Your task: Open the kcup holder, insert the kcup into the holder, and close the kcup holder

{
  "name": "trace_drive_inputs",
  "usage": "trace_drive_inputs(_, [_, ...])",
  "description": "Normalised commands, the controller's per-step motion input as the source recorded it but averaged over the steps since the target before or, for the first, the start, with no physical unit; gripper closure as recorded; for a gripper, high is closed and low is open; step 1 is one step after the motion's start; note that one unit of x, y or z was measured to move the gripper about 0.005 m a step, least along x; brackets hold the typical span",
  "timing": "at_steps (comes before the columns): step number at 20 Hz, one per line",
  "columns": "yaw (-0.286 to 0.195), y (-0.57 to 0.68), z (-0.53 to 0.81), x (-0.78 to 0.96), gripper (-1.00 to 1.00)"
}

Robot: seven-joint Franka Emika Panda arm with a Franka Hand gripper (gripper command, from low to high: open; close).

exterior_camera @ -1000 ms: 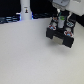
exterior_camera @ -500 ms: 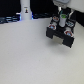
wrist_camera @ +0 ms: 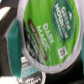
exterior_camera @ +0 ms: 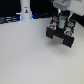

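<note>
At the upper right of the exterior frame, the hand [exterior_camera: 62, 21] hangs just above the black kcup holder [exterior_camera: 61, 34], grasping the kcup [wrist_camera: 50, 32], whose green lid fills the wrist picture. Insertion looks underway; closing remains. Bare table [exterior_camera: 25, 55] spreads wide toward the lower left.

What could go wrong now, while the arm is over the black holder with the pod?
1. In the exterior view the hand hovers above the kcup holder; if the pod is released off-centre, it may miss the opening or sit tilted.
2. The wrist view shows the kcup very close and at an angle, so it may catch on the holder's edge.
</note>
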Motion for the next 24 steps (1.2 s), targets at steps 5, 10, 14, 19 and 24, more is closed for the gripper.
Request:
trace_drive_inputs(5, [0.029, 0.11, -0.18, 0.06, 1.00])
trace_drive_inputs(10, [0.013, 0.15, -0.15, 0.15, 1.00])
trace_drive_inputs(14, [0.033, 0.15, -0.04, 0.14, -1.00])
trace_drive_inputs(19, [0.053, 0.14, 0.06, 0.12, -1.00])
trace_drive_inputs(24, [0.074, 0.04, 0.28, 0.16, -1.00])
